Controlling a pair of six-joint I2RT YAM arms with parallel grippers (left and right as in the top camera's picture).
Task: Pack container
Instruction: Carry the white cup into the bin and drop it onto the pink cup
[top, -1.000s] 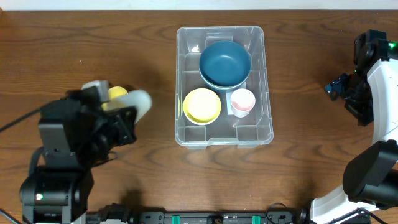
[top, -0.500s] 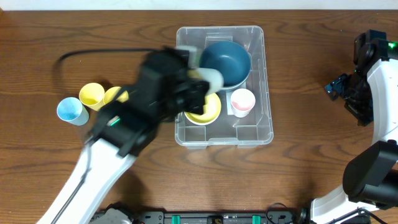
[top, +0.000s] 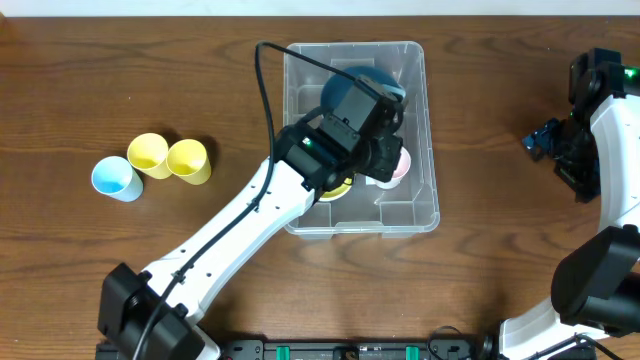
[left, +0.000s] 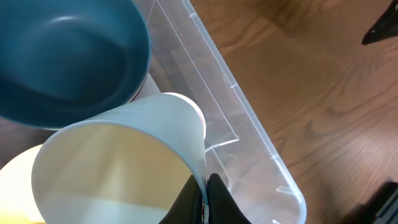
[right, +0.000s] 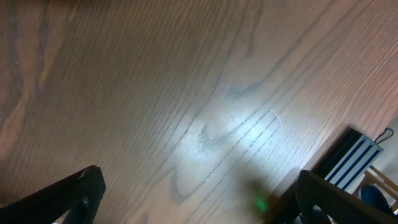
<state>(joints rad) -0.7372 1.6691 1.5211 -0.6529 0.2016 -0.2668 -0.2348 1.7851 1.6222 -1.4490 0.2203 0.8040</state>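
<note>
The container (top: 432, 150) is a big clear bin at the table's middle; its rim (left: 236, 93) runs diagonally through the left wrist view. Inside it lie a dark blue bowl (left: 68, 56), a yellow bowl (top: 330, 188) and a pink-and-white cup (top: 402, 166). My left gripper (left: 206, 177) is shut on the wall of a pale cup (left: 124, 162), pinching it at the rim. It holds the cup tilted above the container's middle, beside the blue bowl. From overhead the left wrist (top: 360, 140) hides this cup. My right gripper (right: 205, 199) is open above bare wood at the far right.
On the table at the left stand a light blue cup (top: 113, 178) and two yellow cups (top: 148, 153) (top: 188, 161), close together. The right arm (top: 590, 130) stands by the right edge. A black cable (top: 265, 90) loops over the container's left wall.
My left arm has swung from the left side of the table to above the container, carrying the pale cup. The three cups at the left came into view. The right arm is still.
</note>
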